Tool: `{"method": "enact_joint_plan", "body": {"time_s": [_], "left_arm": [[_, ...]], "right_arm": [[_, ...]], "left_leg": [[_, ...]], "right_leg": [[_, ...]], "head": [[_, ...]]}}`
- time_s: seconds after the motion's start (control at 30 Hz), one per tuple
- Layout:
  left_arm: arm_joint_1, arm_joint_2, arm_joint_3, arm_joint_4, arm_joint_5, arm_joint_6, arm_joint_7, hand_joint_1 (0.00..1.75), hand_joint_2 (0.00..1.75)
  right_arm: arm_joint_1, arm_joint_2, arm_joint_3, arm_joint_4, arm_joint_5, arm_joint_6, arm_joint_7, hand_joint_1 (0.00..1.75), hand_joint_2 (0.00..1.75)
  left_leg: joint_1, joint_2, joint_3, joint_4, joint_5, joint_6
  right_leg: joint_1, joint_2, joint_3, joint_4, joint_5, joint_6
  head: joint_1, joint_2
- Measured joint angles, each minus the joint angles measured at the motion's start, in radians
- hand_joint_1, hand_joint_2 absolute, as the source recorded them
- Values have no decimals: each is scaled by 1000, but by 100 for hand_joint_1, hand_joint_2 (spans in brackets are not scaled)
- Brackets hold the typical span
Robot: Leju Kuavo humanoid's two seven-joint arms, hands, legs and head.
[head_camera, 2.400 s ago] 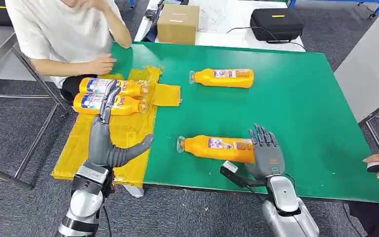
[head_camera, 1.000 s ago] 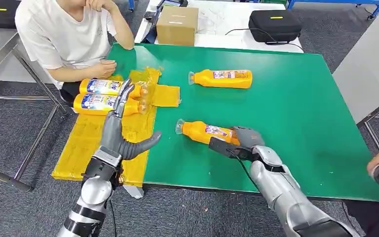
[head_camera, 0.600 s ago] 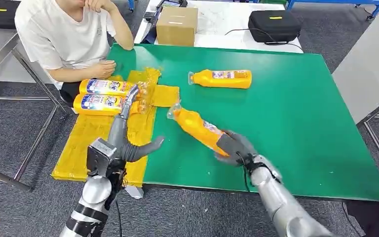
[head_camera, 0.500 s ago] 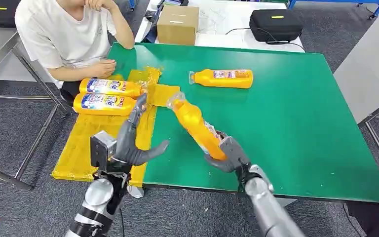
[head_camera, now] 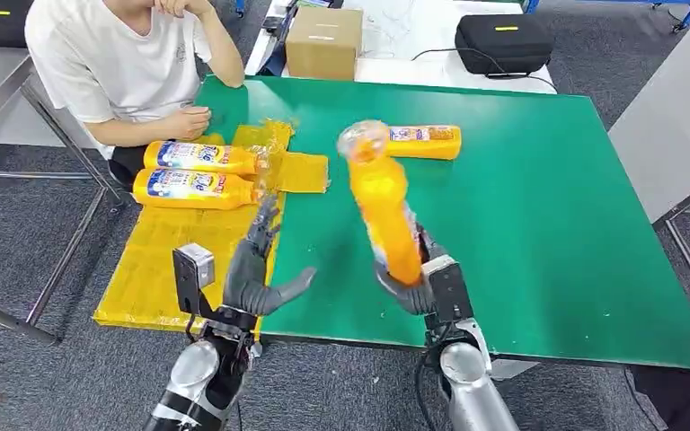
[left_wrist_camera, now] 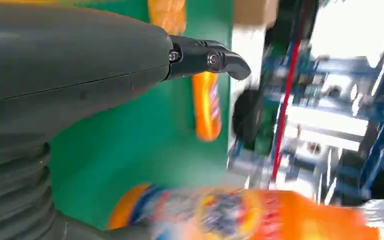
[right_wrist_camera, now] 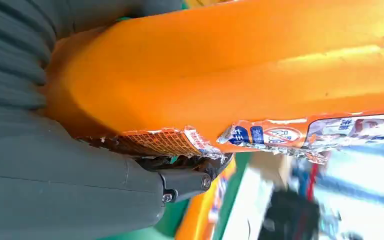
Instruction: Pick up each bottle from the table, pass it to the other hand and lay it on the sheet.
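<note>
Handover is next: your right hand [head_camera: 416,285] grips the raised bottle [head_camera: 383,211]; bring it toward nine o'clock, where your left hand [head_camera: 253,269] waits with fingers spread.

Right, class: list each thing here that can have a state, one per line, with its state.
Held bottle: lifted, near upright, cap up.
Right hand: grips the held bottle's base.
Left hand: fingers apart, holding nothing.
Far bottle: lying on the table.
Two bottles: lying on the yellow sheet.

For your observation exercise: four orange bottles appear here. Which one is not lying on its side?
The bottle gripped at its base by the right hand, raised cap-up above the green table. The other three lie flat: two on the yellow sheet, one on the table.
</note>
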Motion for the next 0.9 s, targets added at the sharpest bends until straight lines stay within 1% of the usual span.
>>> {"method": "enact_joint_plan", "body": {"time_s": [0.1, 0.27, 0.37, 0.47, 0.53, 0.67, 0.8, 0.9], "left_arm": [[23, 7, -36, 0, -11, -93, -21, 0, 175], [38, 15, -80, -2, -15, -140, -34, 0, 175], [38, 16, -93, -2, 34, -186, 0, 0, 175], [37, 16, -96, -2, 62, -203, 14, 0, 175], [36, 16, -96, 0, 91, -212, 30, 0, 175], [36, 16, -92, 1, 101, -201, 31, 0, 175], [33, 16, -85, -2, 120, -156, 36, 0, 175], [26, 16, -78, -16, 122, -95, 29, 0, 175]], "right_arm": [[-1, 22, 2, -14, 2, -12, -16, 175, 175], [-18, 41, 48, -13, 69, -16, -29, 175, 175], [-35, 49, 97, 1, 115, -14, -32, 175, 175], [-45, 61, 132, 21, 127, -18, -33, 175, 175], [-56, 64, 147, 38, 153, -40, -37, 175, 175], [-79, 73, 171, 77, 177, -65, -43, 175, 175], [-86, 85, 191, 103, 179, -98, -51, 175, 175], [-79, 85, 213, 109, 180, -109, -51, 175, 175]], "left_leg": [[0, 0, 0, 0, 0, 0], [0, 0, -1, 0, 0, 0], [0, 0, -1, 0, 0, 0], [0, -1, -1, 0, 0, 0], [0, -1, -1, 0, 0, 0], [0, -1, -1, 0, 0, 0], [0, -1, -2, 0, 0, 0], [0, 0, -2, 0, 0, 0]], "right_leg": [[0, 0, 0, 0, 0, 0], [0, 0, -1, 0, 0, 0], [0, 0, -1, 0, 0, 0], [0, -1, -1, 0, 0, 0], [0, -1, -1, 0, 0, 0], [0, -1, -1, 0, 0, 0], [0, -1, -2, 0, 0, 0], [0, -1, -2, 0, 0, 0]], "head": [[0, 0], [0, 0], [0, 0], [0, 0], [0, 0], [0, 0], [0, 0], [0, 0]]}}
